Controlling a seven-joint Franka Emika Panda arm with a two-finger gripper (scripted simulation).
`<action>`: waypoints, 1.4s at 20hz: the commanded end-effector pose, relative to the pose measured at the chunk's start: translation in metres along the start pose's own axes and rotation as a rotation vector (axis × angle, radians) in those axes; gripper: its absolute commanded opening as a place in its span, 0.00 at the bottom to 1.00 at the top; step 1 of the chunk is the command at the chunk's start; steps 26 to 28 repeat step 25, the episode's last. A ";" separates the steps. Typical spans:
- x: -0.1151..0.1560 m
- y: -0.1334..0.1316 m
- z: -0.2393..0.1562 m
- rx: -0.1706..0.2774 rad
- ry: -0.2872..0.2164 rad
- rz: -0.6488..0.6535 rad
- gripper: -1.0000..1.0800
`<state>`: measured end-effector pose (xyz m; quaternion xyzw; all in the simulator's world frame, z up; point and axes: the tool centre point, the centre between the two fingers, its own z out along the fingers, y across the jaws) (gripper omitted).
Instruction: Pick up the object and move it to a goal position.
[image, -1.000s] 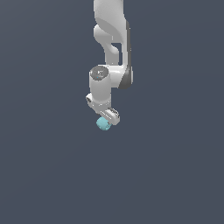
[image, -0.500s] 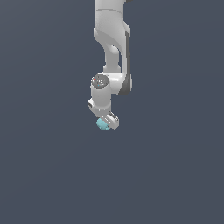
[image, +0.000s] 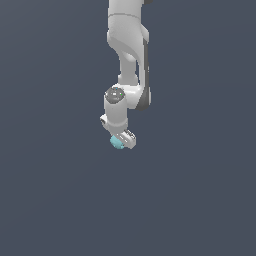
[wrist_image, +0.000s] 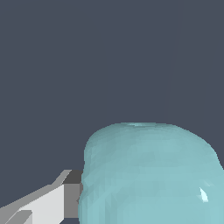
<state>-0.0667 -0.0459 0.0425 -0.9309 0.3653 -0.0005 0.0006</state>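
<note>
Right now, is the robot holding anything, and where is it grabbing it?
Yes. The gripper holds the small turquoise lump at its side, where one finger presses; the other finger is hidden.

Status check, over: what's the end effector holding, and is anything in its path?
End effector shut on the cyan lump, one finger against its side. Lump carried clear of any surface. Nothing else in view, no goal marker seen.

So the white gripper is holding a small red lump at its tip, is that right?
Not quite: the lump is light cyan-turquoise, not red. The exterior view shows it at the tip of the white gripper, and the wrist view shows the same turquoise surface pressed against a finger.
</note>
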 end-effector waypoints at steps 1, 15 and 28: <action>0.000 0.001 0.001 -0.001 -0.001 0.001 0.00; 0.023 0.031 -0.012 0.000 0.000 0.000 0.00; 0.048 0.062 -0.024 -0.001 -0.001 0.001 0.00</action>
